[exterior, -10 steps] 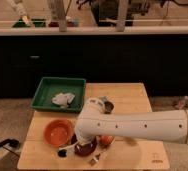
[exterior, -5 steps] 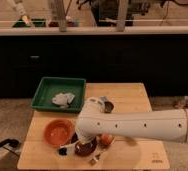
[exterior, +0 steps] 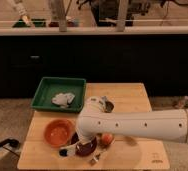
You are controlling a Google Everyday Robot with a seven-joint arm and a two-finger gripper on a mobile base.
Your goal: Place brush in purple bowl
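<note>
The purple bowl (exterior: 87, 148) sits at the front of the wooden table, partly covered by my white arm. The brush (exterior: 67, 150) lies at the bowl's left rim. Its black head rests on the table between the two bowls and its pale handle points toward the purple bowl. My gripper (exterior: 81, 141) is low over the left side of the purple bowl, right by the brush handle, and is mostly hidden by the arm. The orange bowl (exterior: 59, 132) stands just left of the purple one.
A green tray (exterior: 43, 91) with a crumpled white item (exterior: 63, 99) stands at the back left of the table (exterior: 132, 155). A small orange-red fruit (exterior: 107, 139) sits right of the purple bowl. A small object (exterior: 94, 160) lies at the front edge and a greyish item (exterior: 107, 105) behind the arm.
</note>
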